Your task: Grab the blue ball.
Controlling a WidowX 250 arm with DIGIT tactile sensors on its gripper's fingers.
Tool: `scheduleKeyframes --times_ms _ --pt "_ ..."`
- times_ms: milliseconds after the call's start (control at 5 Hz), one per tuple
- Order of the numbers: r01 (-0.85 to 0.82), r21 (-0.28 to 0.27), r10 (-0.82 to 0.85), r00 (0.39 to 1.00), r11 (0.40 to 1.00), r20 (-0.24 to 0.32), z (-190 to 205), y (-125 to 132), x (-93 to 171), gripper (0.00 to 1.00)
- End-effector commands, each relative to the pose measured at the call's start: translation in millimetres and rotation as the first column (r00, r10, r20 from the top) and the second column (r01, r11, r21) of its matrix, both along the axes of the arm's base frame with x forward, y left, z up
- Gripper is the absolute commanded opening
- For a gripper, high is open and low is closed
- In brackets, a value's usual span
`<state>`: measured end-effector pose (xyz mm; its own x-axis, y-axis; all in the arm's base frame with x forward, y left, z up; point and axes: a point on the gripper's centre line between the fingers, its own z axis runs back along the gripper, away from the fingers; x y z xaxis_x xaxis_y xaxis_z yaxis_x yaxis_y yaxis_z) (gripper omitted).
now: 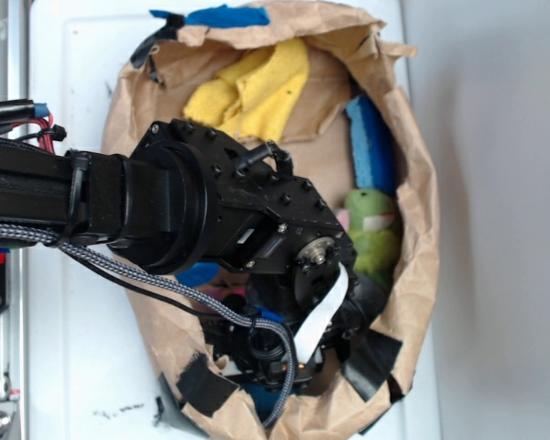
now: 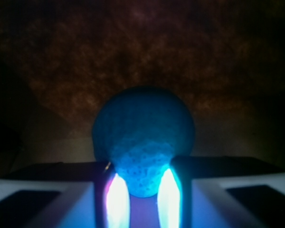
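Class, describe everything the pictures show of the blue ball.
The blue ball appears most clearly in the wrist view: round, blue, its surface finely pitted like foam. It sits between the two fingers of the hand, which press its lower sides. Behind it lies dim brown paper. In the exterior view the arm hides most of it.

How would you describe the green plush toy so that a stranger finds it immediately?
Start at the crumpled brown paper bag on the white surface. Along its right wall, just below the upright blue sponge, lies the green plush toy. It is the only green, fuzzy item there.
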<state>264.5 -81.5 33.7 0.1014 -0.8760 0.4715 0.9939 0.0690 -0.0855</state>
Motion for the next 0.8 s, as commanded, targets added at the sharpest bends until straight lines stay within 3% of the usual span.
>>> scheduleKeyframes --times_ms 0,600 --pt "-0.025 -0.024 0.026 0.999 0.999 0.020 20 3 -3 0.00" --pt "-0.235 0.060 0.236 0.972 0.970 -0.014 51 59 7 0.00"
